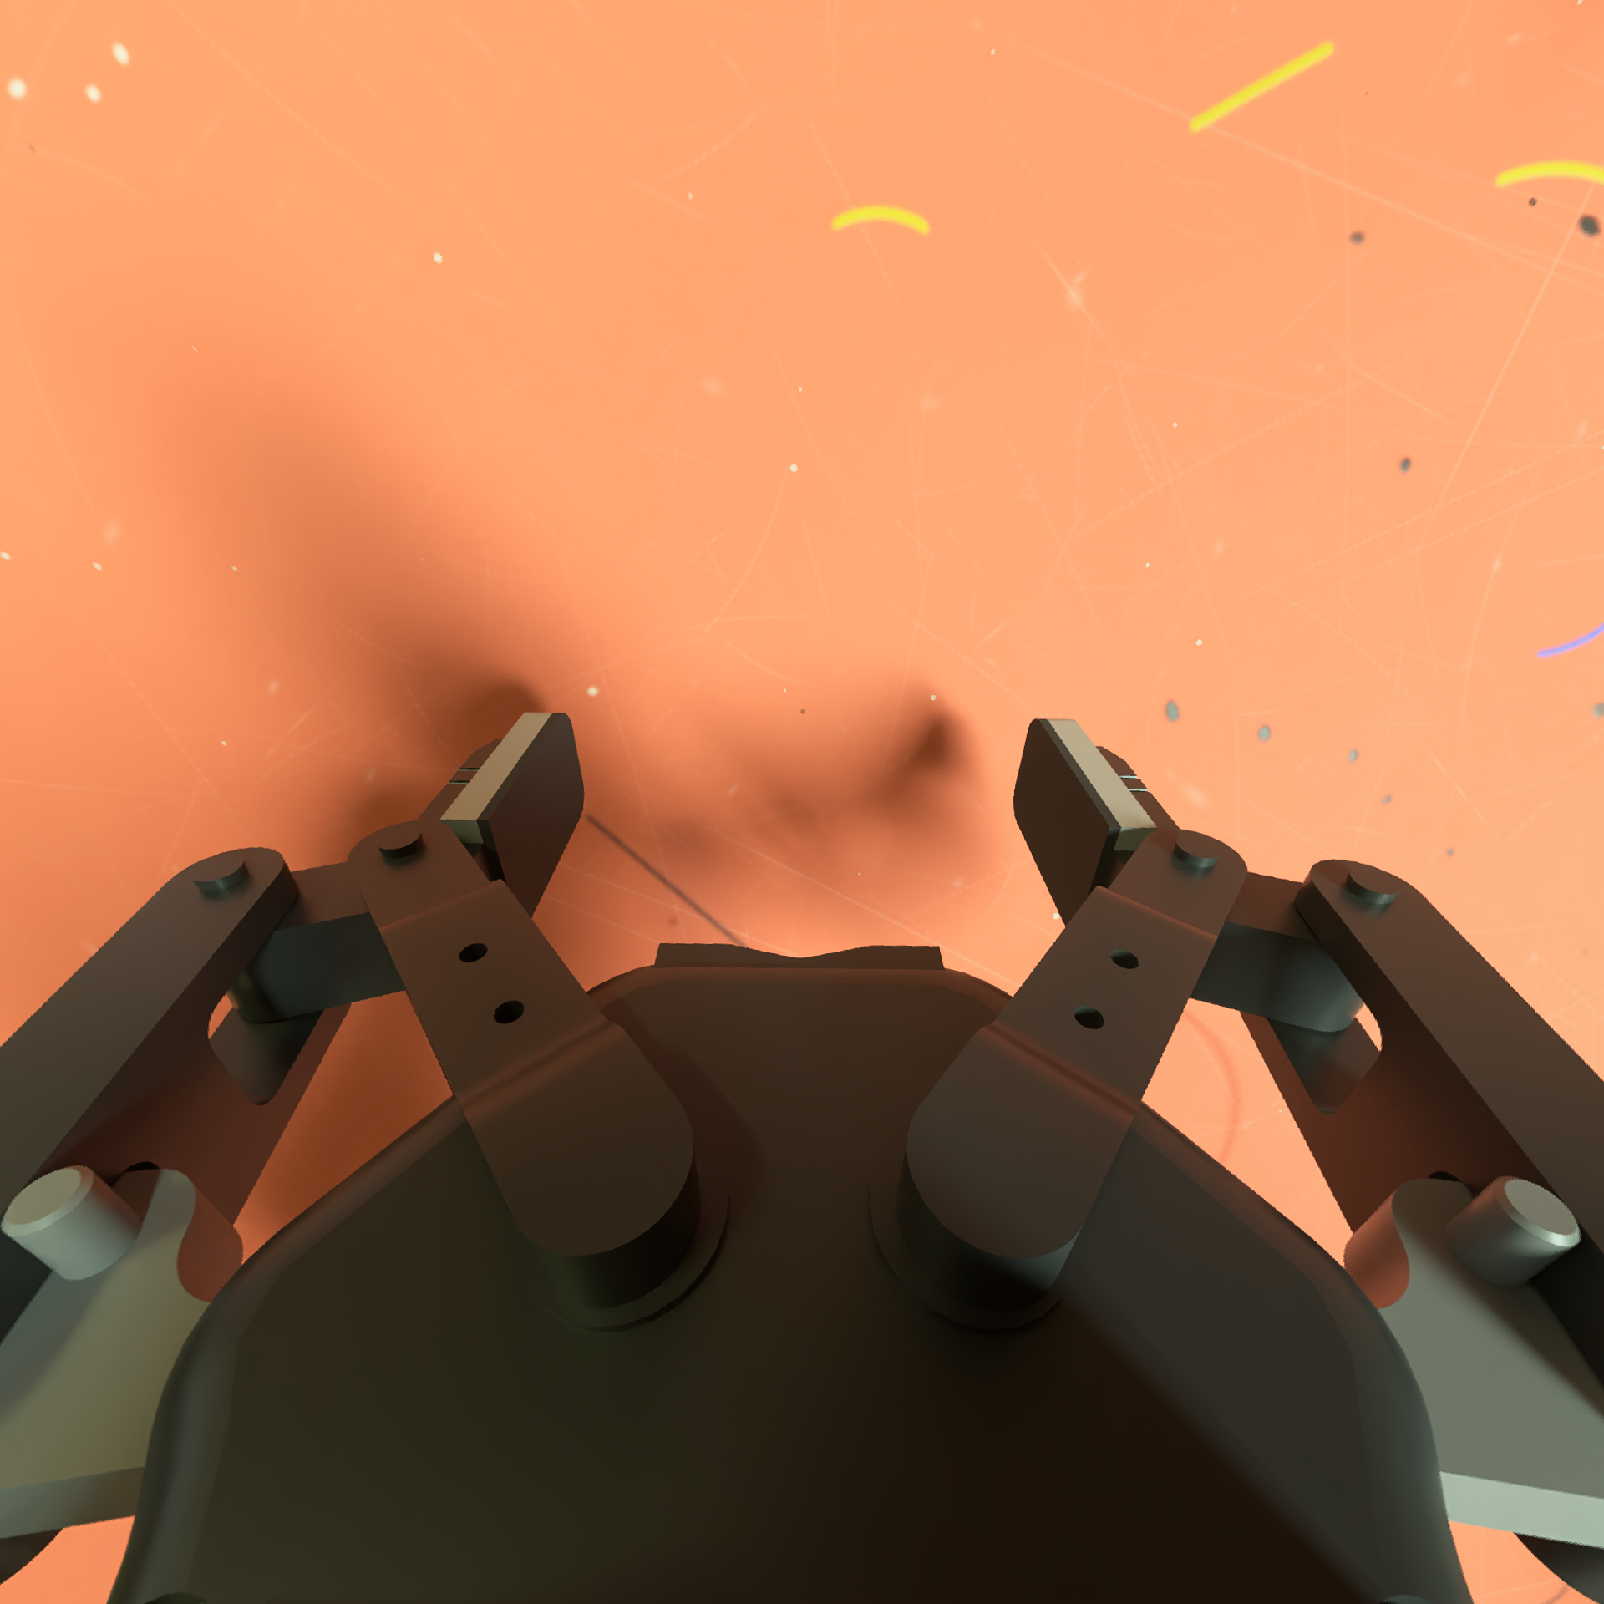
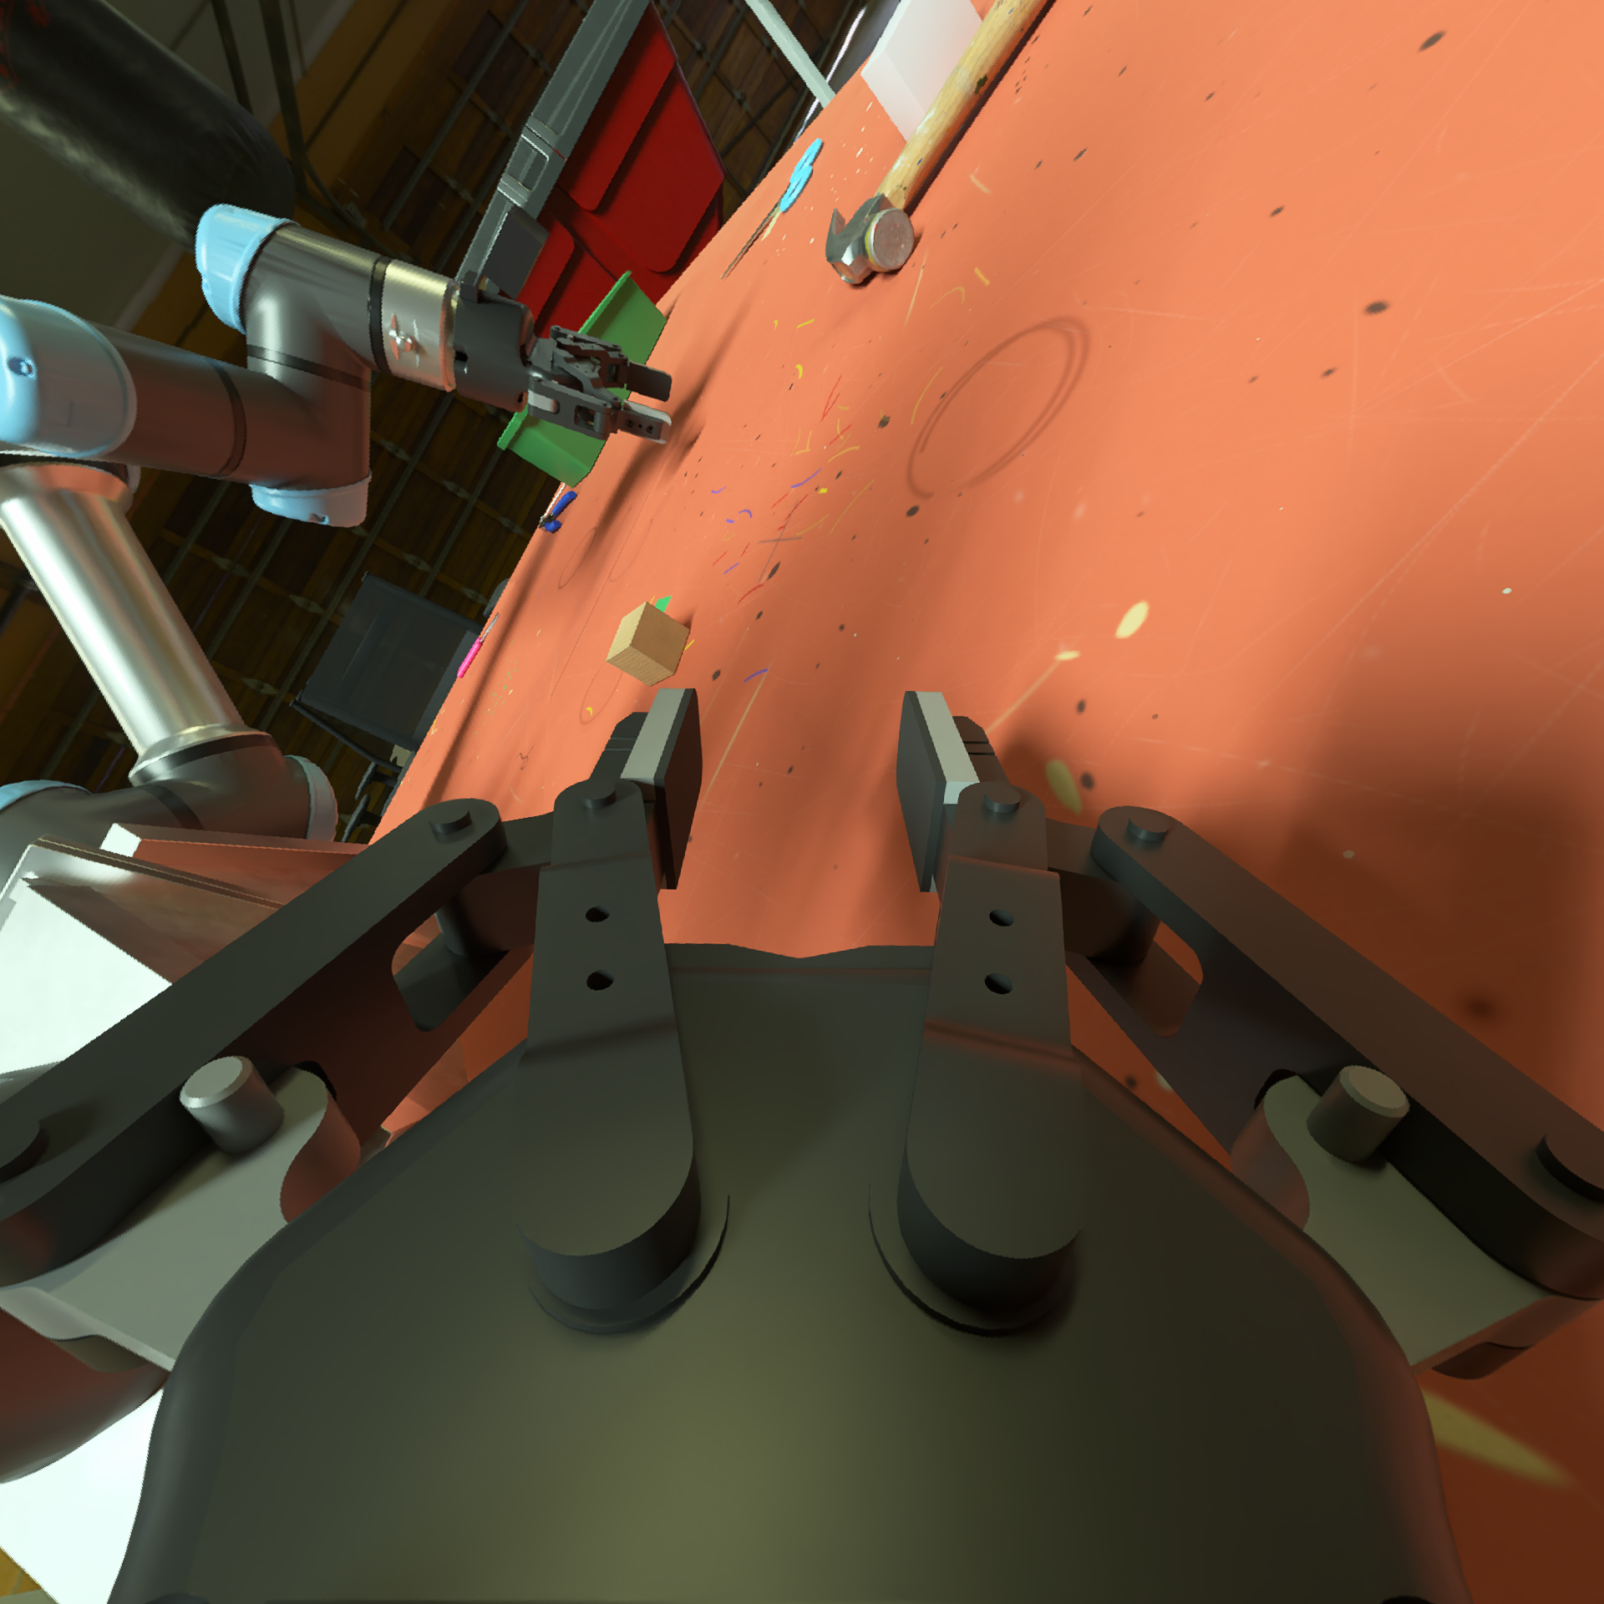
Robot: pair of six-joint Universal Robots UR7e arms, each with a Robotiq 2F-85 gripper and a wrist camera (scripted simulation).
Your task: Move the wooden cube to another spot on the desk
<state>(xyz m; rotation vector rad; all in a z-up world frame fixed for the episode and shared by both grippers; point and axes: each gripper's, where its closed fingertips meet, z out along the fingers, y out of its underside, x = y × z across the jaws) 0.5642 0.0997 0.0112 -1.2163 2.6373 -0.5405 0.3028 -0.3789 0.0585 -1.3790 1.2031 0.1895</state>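
Note:
The wooden cube (image 2: 648, 643) is a small light-wood block resting on the orange desk (image 2: 1215, 521), just beyond and left of my right gripper's left fingertip. My right gripper (image 2: 798, 738) is open and empty above the desk. My left gripper (image 1: 798, 764) is open and empty, close above bare orange desk (image 1: 781, 347); the cube does not show in the left wrist view. The left gripper also shows in the right wrist view (image 2: 651, 404), farther off, beyond the cube.
A hammer (image 2: 877, 234) with a wooden handle lies at the far end of the desk beside a white block (image 2: 911, 61). A green board (image 2: 599, 391) sits at the desk's left edge behind the left gripper. Red bins (image 2: 642, 174) stand beyond the edge.

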